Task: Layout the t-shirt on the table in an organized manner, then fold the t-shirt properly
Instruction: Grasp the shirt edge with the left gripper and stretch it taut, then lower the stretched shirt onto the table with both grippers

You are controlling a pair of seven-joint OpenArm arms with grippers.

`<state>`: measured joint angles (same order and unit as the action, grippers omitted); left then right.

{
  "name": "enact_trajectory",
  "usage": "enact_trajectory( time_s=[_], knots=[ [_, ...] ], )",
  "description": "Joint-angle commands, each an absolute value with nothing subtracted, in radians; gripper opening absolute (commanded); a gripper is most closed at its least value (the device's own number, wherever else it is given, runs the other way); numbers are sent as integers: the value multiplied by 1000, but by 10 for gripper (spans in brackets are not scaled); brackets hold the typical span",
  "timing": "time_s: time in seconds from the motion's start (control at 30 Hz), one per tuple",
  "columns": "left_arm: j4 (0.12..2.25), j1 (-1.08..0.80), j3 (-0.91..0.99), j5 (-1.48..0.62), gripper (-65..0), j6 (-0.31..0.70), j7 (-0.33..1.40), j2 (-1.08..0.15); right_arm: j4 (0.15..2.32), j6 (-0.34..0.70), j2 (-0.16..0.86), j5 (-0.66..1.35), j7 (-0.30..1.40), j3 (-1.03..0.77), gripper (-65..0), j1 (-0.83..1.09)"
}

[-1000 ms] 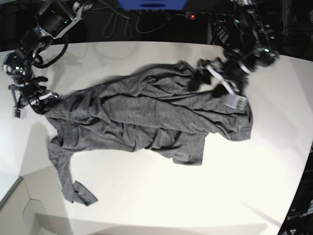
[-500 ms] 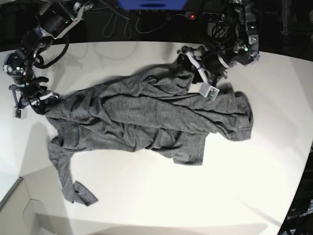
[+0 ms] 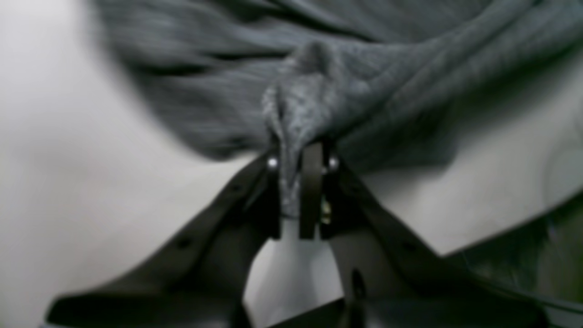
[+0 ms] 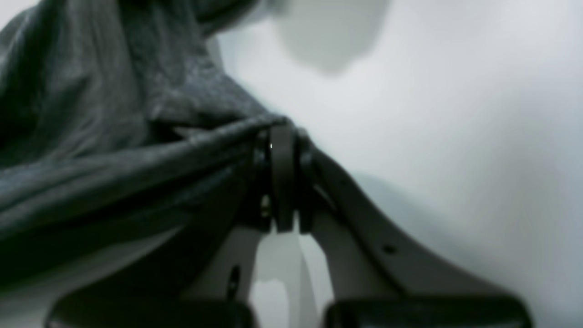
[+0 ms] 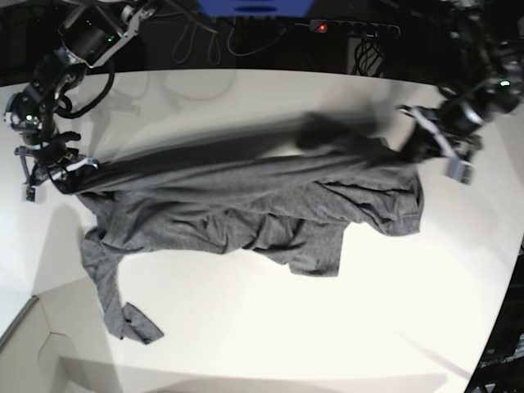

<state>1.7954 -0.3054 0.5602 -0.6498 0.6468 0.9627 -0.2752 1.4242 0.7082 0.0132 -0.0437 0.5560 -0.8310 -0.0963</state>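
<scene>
At the left of the base view the right gripper (image 5: 51, 168) is closed tight on one edge of the t-shirt (image 5: 246, 205); in its wrist view the fabric runs as a tight band away from the closed jaws to the left. The cloth leaves this claw toward the middle of the table (image 5: 270, 327), and one long sleeve or corner trails below it, toward the near edge.

The shirt lies across the middle of the white table, crumpled, with many wrinkles and a loose flap below the center. Its upper edge looks pulled into an almost straight line between the two claws, and it is blurred there, so I judge it is moving.

At the right the left gripper (image 5: 424, 141) pinches a bunch of grey fabric; in its wrist view the jaws stand narrow with the cloth squeezed between them, and the rest of the shirt hangs beyond the tips.

The step in hand seems to be the layout: the two claws hold opposite ends and stretch the shirt. The next move probably calls for lifting a little and pulling apart evenly, so that the folded-under part opens flat, and then laying it down.

Behind the table there are dark cables (image 5: 205, 41) and a blue box (image 5: 254, 6), well apart from the cloth. Nothing stands on the table in the way; only the tangled lower sleeve could drag.
</scene>
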Motion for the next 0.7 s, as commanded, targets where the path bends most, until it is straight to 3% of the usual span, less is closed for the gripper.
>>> enact_trajectory(
  time_s=[0.0,0.33,0.67],
  knots=[
    [1811,-294,598,-659,-649,638,943,-306,1442,698,30,-33,527,-835,-650,-111],
    [1727,-312,768,-665,-649,638,946,-358,1445,698,35,-33,519,-842,-650,-117],
    [1655,-317,774,-670,-649,639,946,-351,1616,698,-8,-27,516,-846,-650,-8]
  ],
)
